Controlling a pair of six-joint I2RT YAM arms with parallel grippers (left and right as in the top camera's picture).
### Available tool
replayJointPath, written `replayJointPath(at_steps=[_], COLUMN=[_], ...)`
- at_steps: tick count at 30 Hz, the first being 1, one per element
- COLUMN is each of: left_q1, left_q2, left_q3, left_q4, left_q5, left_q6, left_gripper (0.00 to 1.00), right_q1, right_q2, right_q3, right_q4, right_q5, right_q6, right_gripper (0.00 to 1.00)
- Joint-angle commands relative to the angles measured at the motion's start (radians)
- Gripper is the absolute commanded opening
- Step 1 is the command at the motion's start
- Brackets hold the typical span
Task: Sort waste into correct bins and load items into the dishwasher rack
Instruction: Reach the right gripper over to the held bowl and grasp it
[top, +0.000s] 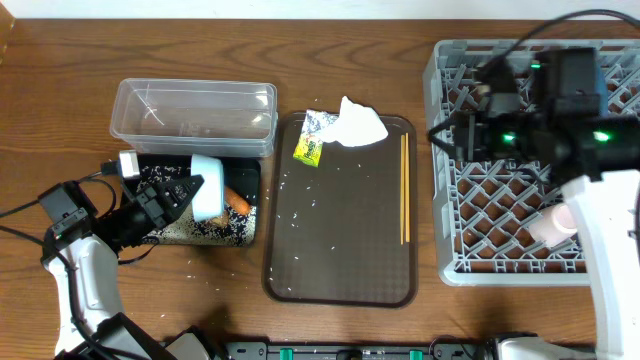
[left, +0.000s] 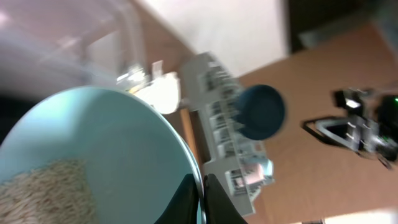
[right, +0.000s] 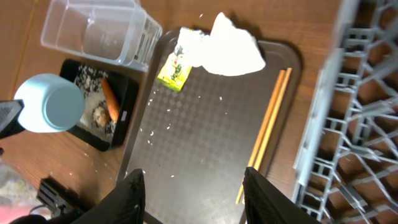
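Fingers (left: 219, 202) of the left gripper (left: 204, 190) pinch the rim of the light-blue bowl (top: 208, 187), tipped over the black tray (top: 258, 215) near the desk's (top: 60, 90) left edge. The right gripper (right: 194, 177) is spread and empty. The grey rack (top: 500, 220) fills the right edge. The wrapper (top: 308, 150) print is too small to read.

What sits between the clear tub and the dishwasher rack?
In the overhead view, the brown serving tray lies there, carrying the crumpled tissue, yellow-green wrapper and chopsticks.
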Motion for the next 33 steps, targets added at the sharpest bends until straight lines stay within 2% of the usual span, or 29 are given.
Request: replayJointPath(at_steps=[1,6,12,20,27,33], left_q1=[0.005,0.005,0.002,0.002,0.001,0.001], left_q2=[0.017,0.031,0.032,0.032,0.032,0.032], left_q3=[-0.002,-0.002,-0.002,-0.002,-0.002,-0.002], left_q4=[0.01,0.058,0.057,0.057,0.056,0.053], left_q5=[-0.088,0.041,0.15,0.15,0.148,0.148], left_q6=[-0.1,-0.096,-0.097,-0.101,-0.101,-0.101], left_gripper=[0.06,0.06,0.06,0.06,0.06,0.06], right_q1=[0.041,0.101,0.293,0.532,0.664,0.729], right_q2=[0.023,0.043,0.129,0.393,0.524,0.526], right_q3=[-0.007,-0.007,-0.008,-0.007,-0.007,-0.007], right_q4=[0.015,0.033,0.122,0.415,0.749,0.881], right_q5=[0.024,-0.041,-0.043,0.016,-0.122,-0.163], right_q6=[0.013,0.012,0.056,0.2,0.148,0.122], right_gripper=[0.44,0.44,0.33,0.24,0.18,0.15])
